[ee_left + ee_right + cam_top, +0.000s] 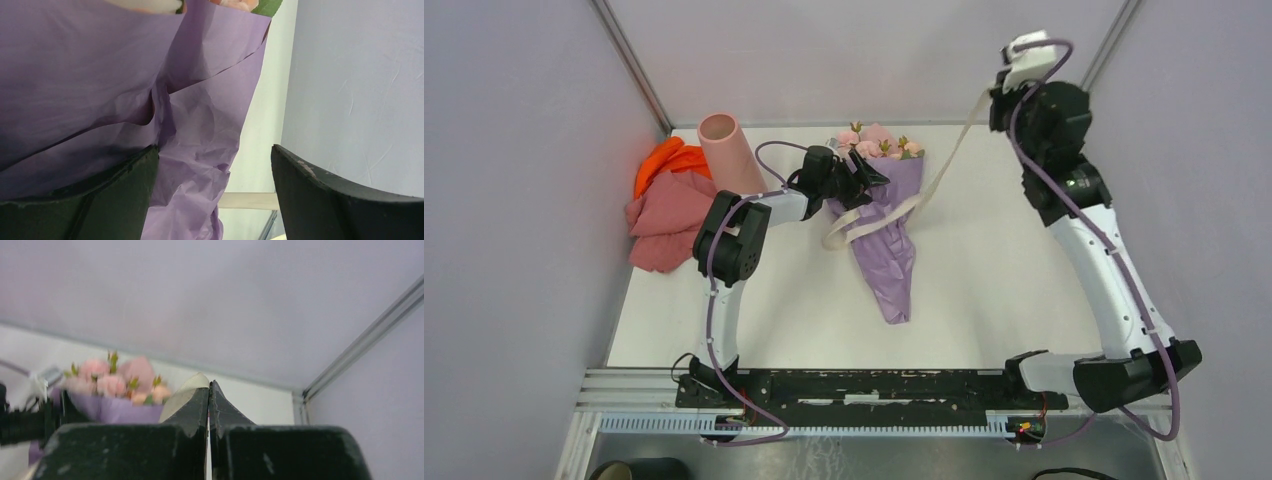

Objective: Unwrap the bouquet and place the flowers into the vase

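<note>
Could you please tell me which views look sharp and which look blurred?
Top external: sharp, evenly lit, bouquet crisp. Left wrist: purple paper close but clear, shaded lower left. Right wrist: right claw and pinched ribbon in focus, flowers beyond blurred.

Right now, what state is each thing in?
left gripper: open, purple paper between its fingers.
right gripper: raised, shut on the ribbon.
cream ribbon: stretched from the wrap to that gripper.
bouquet: lying flat, still wrapped.
roses: inside the paper.
vase: upright, no flowers in it.
cloths: crumpled beside the vase.
</note>
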Tool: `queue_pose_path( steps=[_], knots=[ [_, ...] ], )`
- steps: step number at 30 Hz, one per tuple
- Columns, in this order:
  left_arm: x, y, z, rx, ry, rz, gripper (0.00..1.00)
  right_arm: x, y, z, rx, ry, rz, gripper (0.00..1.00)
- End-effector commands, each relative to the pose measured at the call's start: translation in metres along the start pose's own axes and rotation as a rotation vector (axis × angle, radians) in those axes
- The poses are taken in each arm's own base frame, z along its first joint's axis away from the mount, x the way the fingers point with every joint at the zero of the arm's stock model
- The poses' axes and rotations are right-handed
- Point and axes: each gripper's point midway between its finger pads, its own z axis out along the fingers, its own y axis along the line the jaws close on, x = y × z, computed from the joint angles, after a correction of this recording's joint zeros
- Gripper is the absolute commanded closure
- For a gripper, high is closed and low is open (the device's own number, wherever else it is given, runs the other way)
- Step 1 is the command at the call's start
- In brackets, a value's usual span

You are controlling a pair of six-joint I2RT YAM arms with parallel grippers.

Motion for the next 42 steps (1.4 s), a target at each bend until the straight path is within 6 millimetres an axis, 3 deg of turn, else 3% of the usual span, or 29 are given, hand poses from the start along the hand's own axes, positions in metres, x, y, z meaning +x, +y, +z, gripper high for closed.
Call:
queue_pose_path(
  steps=[1,4,6,8,10,13,16,20,21,23,25,27,30,35,42],
  knots=[
    [0.022,0.034,-0.003,-0.113,0.053,-0.019,0.11,-0.090,-0.036,-0.013,0.062,-0.158,-0.002,1.00],
    [0.021,0.033,-0.006,-0.117,0.051,-0.007,0.11,-0.130,-0.051,-0.024,0.087,-0.225,-0.011,1.00],
    [0.020,0.033,-0.007,-0.120,0.048,-0.004,0.11,-0.142,-0.060,-0.028,0.113,-0.244,-0.017,1.00],
    [0.021,0.033,-0.007,-0.119,0.051,-0.002,0.11,-0.145,-0.065,-0.032,0.123,-0.258,-0.022,1.00],
    [0.021,0.033,-0.007,-0.118,0.052,0.000,0.11,-0.134,-0.062,-0.030,0.112,-0.244,-0.026,1.00],
    [0.021,0.032,-0.007,-0.116,0.052,0.001,0.11,-0.087,-0.049,-0.016,0.081,-0.181,-0.017,1.00],
    [0.021,0.030,-0.007,-0.110,0.054,0.002,0.11,-0.006,-0.028,0.003,0.033,-0.053,-0.004,1.00],
    [0.020,0.025,-0.012,-0.106,0.049,0.015,0.11,0.089,0.000,0.009,-0.025,0.071,0.035,1.00],
    [0.019,0.024,-0.013,-0.108,0.049,0.017,0.11,0.109,0.005,0.009,-0.035,0.101,0.038,0.97],
    [0.020,0.022,-0.016,-0.109,0.051,0.025,0.11,0.155,0.020,0.005,-0.079,0.189,0.044,0.76],
    [0.019,0.021,-0.018,-0.112,0.045,0.029,0.11,0.188,0.038,0.001,-0.151,0.258,0.061,0.65],
    [0.019,0.021,-0.019,-0.115,0.040,0.033,0.11,0.215,0.050,-0.003,-0.187,0.317,0.063,0.59],
    [0.021,0.023,-0.019,-0.116,0.041,0.030,0.11,0.236,0.055,-0.002,-0.194,0.341,0.061,0.57],
    [0.030,0.028,-0.017,-0.116,0.058,0.021,0.11,0.270,0.063,0.010,-0.203,0.416,0.063,0.34],
    [0.033,0.032,-0.018,-0.123,0.065,0.023,0.11,0.309,0.086,0.042,-0.263,0.490,0.110,0.30]
  ],
)
